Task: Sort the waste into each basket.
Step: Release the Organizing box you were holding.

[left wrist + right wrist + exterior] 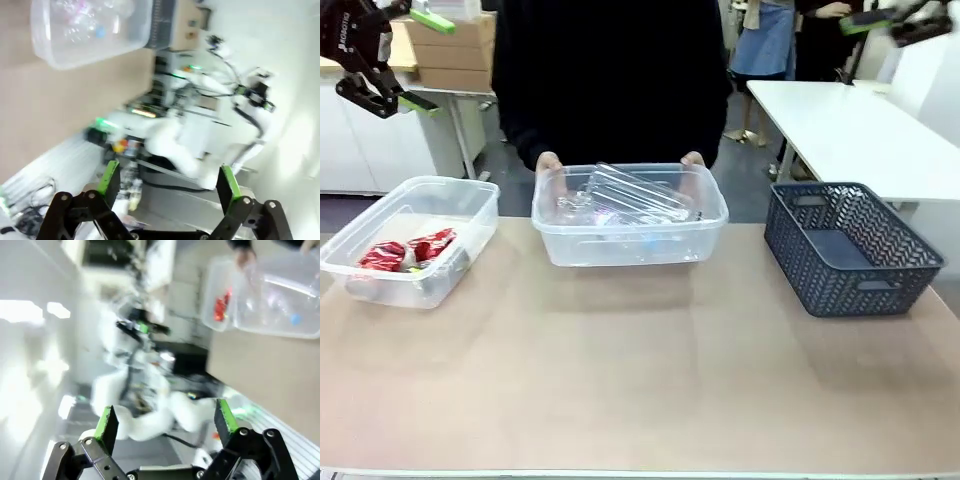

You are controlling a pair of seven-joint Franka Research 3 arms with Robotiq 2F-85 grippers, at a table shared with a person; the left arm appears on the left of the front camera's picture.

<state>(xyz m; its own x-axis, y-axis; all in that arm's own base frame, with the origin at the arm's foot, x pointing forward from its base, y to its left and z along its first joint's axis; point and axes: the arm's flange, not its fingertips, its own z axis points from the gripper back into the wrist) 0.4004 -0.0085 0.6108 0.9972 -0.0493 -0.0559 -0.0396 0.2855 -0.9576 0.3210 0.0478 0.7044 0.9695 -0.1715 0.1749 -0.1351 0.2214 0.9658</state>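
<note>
Two see-through tubs stand on the brown table. The left basket (440, 195) holds crushed red cans (405, 252), seen also as red cans (222, 302) in the right wrist view. A person's hands (549, 162) grip the far rim of the middle basket (630, 245), which holds clear plastic bottles (630, 195); one blue cap (100, 32) shows through its wall. My left gripper (428, 60) hangs open high at the far left, empty, as left gripper (168, 182) shows. My right gripper (880, 25) is raised at the far right, open and empty, as right gripper (165, 420) shows.
A dark grey lattice basket (850, 245) stands empty at the table's right. A white table (850, 130) lies behind it. Bare brown tabletop (640, 380) stretches across the whole front.
</note>
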